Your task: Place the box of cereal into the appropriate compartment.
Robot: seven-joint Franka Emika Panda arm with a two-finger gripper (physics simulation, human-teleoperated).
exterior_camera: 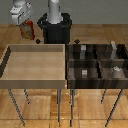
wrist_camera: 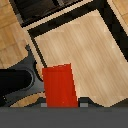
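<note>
My gripper (exterior_camera: 24,22) is shut on the box of cereal (exterior_camera: 26,33), a small reddish-brown box that hangs high above the floor beyond the far left corner of the light-wood tray (exterior_camera: 11,55). In the wrist view the box's red face (wrist_camera: 60,85) sits between my fingertips (wrist_camera: 85,103), with the tray (wrist_camera: 80,45) below it. The dark-brown four-cell bin (exterior_camera: 69,65) stands on the exterior view's right. A tall pale grey block (exterior_camera: 114,48) stands in its far right cell, well away from my gripper.
The robot's black base (exterior_camera: 55,29) stands behind the tray and shows in the wrist view (wrist_camera: 15,85). A small grey cube (exterior_camera: 85,73) sits in the bin's near left cell. Other cells hold small pale objects. Both containers stand on thin legs over a wooden floor.
</note>
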